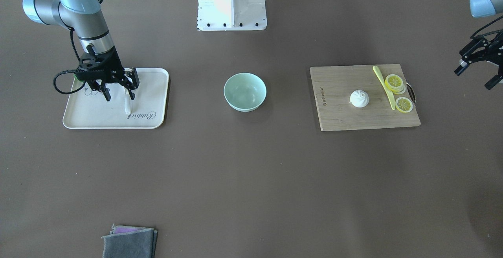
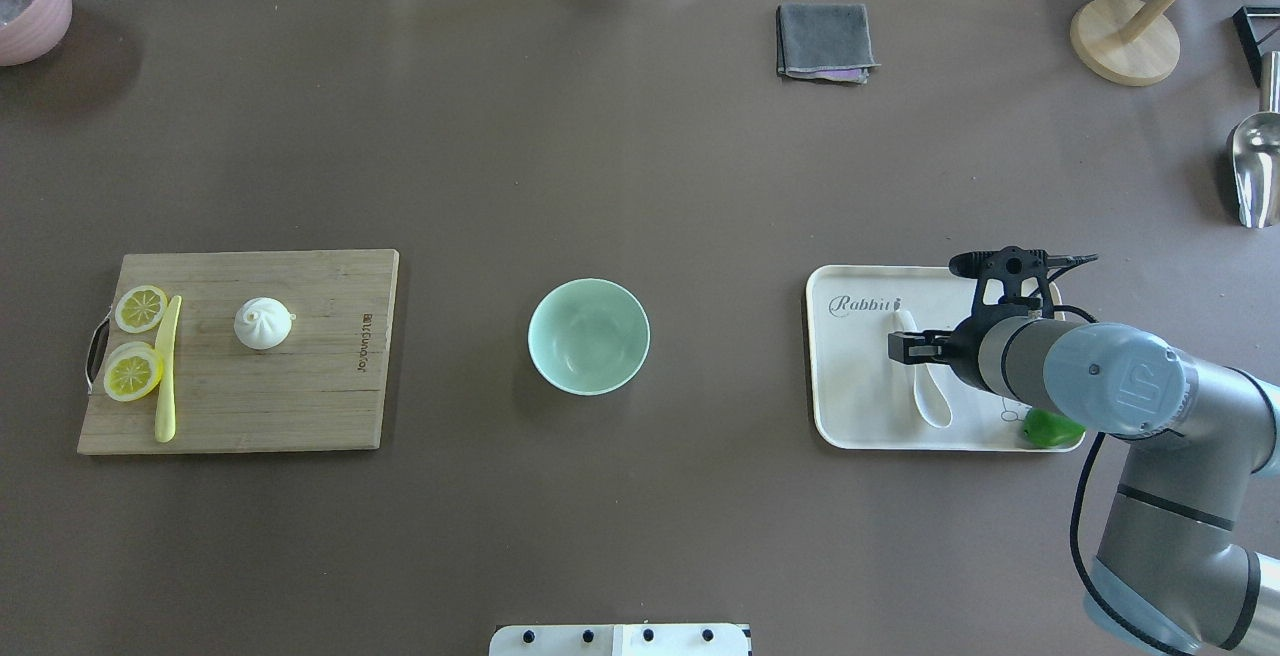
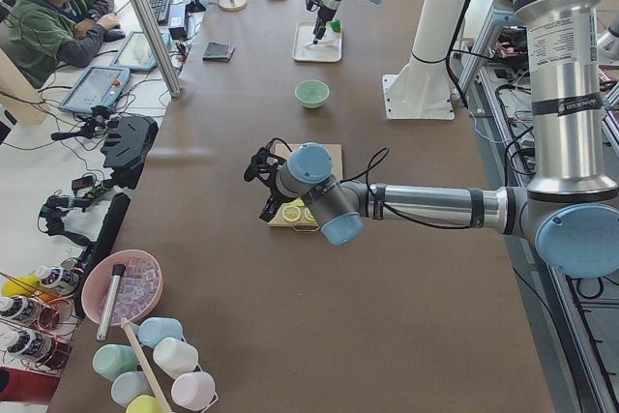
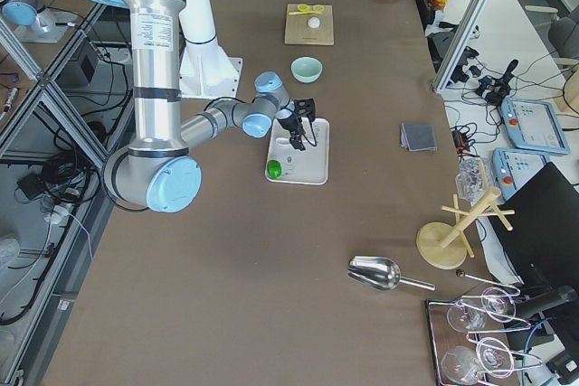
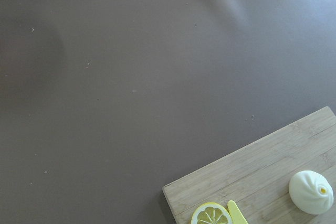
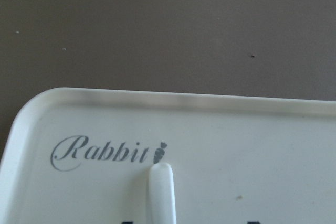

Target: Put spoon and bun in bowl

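Seen from overhead, the spoon (image 2: 925, 391) lies flat in the white tray (image 2: 860, 416), at 3 o'clock from the bowl (image 2: 588, 336). Its handle points to 12 o'clock and its scoop to 6 o'clock. The right jaws stand spread above the handle. In the right wrist view the handle's tip sits between them; whether either one touches it cannot be told.

The bowl stands alone at the middle of the surface (image 2: 640, 136). At 9 o'clock from it, well apart, the bun (image 2: 263, 323) sits on the cutting board (image 2: 320, 396). The knife (image 2: 166, 376) and lemon slices (image 2: 140, 308) are at 9 o'clock from the bun.

In the front-facing view the left jaws hang spread in the air beyond the board's handle end, at 3 o'clock from the bun and well apart from it.
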`<move>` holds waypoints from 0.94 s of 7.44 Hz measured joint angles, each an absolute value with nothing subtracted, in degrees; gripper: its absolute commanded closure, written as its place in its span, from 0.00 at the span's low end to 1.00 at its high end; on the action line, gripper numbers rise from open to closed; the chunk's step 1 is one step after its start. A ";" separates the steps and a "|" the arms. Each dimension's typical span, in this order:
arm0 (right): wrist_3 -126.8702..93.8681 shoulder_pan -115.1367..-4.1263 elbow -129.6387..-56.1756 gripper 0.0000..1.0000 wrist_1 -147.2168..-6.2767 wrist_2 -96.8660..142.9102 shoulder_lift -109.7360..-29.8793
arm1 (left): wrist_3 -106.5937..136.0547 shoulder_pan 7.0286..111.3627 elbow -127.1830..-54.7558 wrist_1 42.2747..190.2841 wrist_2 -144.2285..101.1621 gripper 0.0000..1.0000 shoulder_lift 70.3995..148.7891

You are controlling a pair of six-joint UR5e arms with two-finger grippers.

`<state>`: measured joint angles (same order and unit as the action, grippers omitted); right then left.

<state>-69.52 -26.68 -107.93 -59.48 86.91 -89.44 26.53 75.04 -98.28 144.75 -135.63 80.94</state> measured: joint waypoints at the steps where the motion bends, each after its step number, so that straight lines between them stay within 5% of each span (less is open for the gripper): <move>1: -69.70 -26.11 -107.96 0.60 -60.51 86.46 -89.27 | 26.52 75.00 -98.24 144.75 -135.62 0.02 80.94; 3: -69.78 -25.70 -108.00 0.67 -61.33 86.25 -88.90 | 26.47 74.98 -98.07 144.76 -135.62 0.02 80.95; 5: -69.78 -25.44 -108.00 1.00 -62.31 86.20 -88.30 | 26.44 74.98 -98.01 144.76 -135.62 0.02 80.95; 7: -69.79 -25.16 -108.03 1.00 -64.11 85.56 -86.81 | 26.38 74.99 -97.91 144.76 -135.62 0.02 80.95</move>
